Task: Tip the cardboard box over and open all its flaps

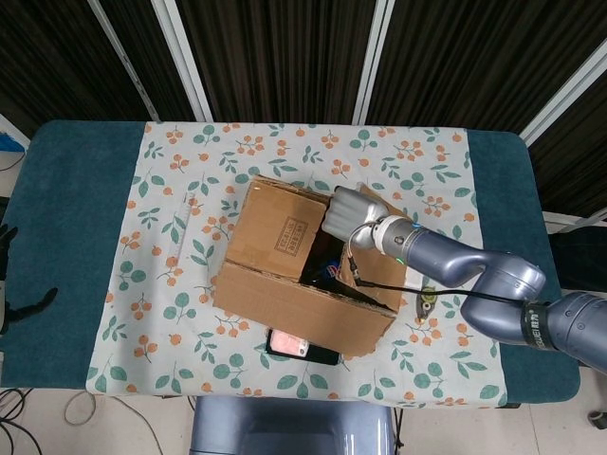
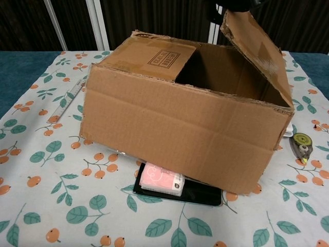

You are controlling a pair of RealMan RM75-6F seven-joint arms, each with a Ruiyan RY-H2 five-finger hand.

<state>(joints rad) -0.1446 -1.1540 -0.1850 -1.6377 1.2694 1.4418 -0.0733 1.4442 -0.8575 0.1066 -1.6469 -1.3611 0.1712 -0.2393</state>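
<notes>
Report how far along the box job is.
Done: the cardboard box already rests on the table with its opening upward. In hand: the right robot hand is at the right flap, which stands raised. Left: the left flap lies folded over the opening; other flaps cannot be judged. The left robot hand is partly in view.

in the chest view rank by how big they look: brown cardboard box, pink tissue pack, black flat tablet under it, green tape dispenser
1. Brown cardboard box, by far.
2. Black flat tablet, partly hidden beneath the box.
3. Pink tissue pack.
4. Green tape dispenser, smallest, though it lies farther back, so its rank against the pack is unsure.
</notes>
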